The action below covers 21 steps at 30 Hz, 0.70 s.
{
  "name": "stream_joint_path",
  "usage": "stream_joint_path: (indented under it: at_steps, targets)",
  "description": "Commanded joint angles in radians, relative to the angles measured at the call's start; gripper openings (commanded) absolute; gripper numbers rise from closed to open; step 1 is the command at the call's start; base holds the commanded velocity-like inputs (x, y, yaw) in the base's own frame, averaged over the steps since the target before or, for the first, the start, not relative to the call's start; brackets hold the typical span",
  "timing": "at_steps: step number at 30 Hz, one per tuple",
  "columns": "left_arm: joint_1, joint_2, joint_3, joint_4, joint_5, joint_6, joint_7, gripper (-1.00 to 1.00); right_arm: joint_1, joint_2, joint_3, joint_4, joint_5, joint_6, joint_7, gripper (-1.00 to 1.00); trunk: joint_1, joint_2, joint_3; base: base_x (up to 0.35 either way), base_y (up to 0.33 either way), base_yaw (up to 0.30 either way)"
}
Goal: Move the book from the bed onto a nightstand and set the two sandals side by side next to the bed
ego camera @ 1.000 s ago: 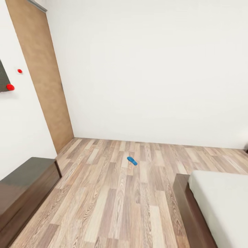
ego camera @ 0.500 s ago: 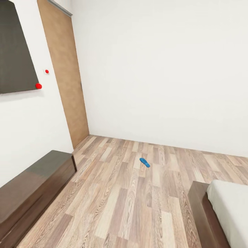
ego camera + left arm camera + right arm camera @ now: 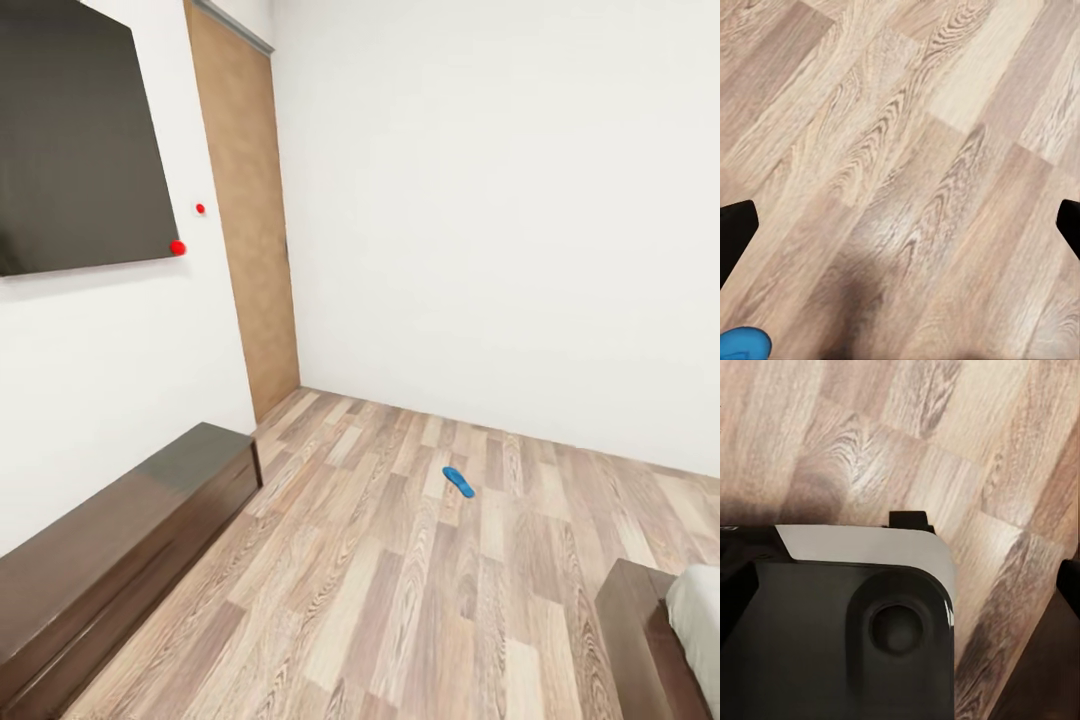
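Ahead, you have one blue sandal (image 3: 459, 481) lying alone on the plank floor (image 3: 400, 600), well apart from the bed (image 3: 660, 650) at your lower right. A long dark cabinet (image 3: 110, 550) runs along the left wall under a black screen (image 3: 70, 140). Your left fingers (image 3: 735, 225) stand wide apart over bare floor, with a blue edge (image 3: 742, 345) in one corner; I cannot tell the right jaws' state.

Bright even light, white walls near washed out, soft blur throughout, faint shadow patches on floor (image 3: 855, 300)
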Motion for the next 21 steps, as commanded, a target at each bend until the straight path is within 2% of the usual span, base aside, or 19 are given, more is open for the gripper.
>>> stream_joint_path:
  at_steps: [1, 21]
  targets:
    - [0.000, 0.000, 0.000, 0.001, 0.006, -0.003, 0.000, 1.00, 0.000, 0.000, -0.001, 0.000, 0.000, -0.003, 0.001, 1.00, 0.000, 0.000, -0.001, 0.092, -0.083, 0.291]
    - [0.000, 0.000, 0.000, 0.002, 0.006, -0.003, 0.000, 1.00, 0.000, 0.000, -0.001, 0.001, 0.000, -0.004, 0.001, 1.00, 0.000, 0.000, -0.001, 0.010, -0.009, 0.291]
